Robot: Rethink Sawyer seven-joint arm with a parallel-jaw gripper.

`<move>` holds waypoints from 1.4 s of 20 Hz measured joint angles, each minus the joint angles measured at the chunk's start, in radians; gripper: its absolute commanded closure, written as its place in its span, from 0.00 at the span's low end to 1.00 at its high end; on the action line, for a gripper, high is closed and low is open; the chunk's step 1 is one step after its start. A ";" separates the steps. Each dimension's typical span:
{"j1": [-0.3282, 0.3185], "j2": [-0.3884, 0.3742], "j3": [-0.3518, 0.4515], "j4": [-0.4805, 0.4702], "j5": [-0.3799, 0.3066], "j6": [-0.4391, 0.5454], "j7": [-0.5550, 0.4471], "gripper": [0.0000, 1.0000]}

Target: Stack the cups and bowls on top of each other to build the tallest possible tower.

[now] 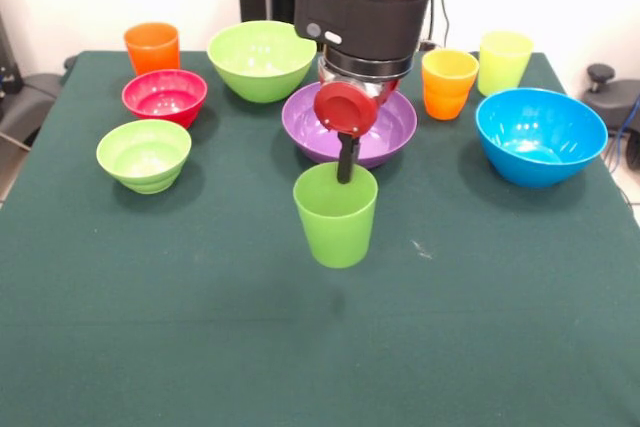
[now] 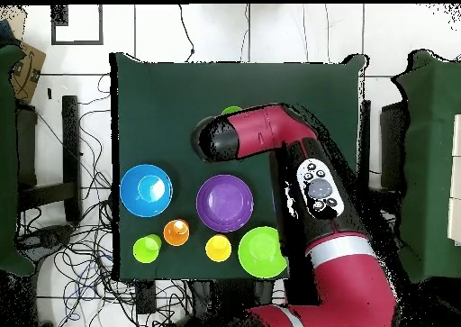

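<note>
Reaching down from the far side, your gripper (image 1: 346,162) dips one dark finger inside the green cup (image 1: 336,215) held in the air near the purple bowl (image 1: 392,132). Lift straight, keeping the cup level. Green cloth (image 1: 200,347) covers the table; cables litter the tiled floor (image 2: 63,242).

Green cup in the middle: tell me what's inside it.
A black gripper finger dips past the rim of the green cup. No other object shows inside it; the cup's front wall hides its bottom, and the arm covers it from overhead.
</note>
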 measured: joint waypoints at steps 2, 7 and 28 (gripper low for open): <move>-0.003 0.001 -0.003 0.000 0.000 0.000 0.000 1.00; -0.010 0.001 -0.004 0.000 0.001 0.000 0.000 1.00; 0.009 0.000 -0.021 0.000 0.012 0.000 0.000 1.00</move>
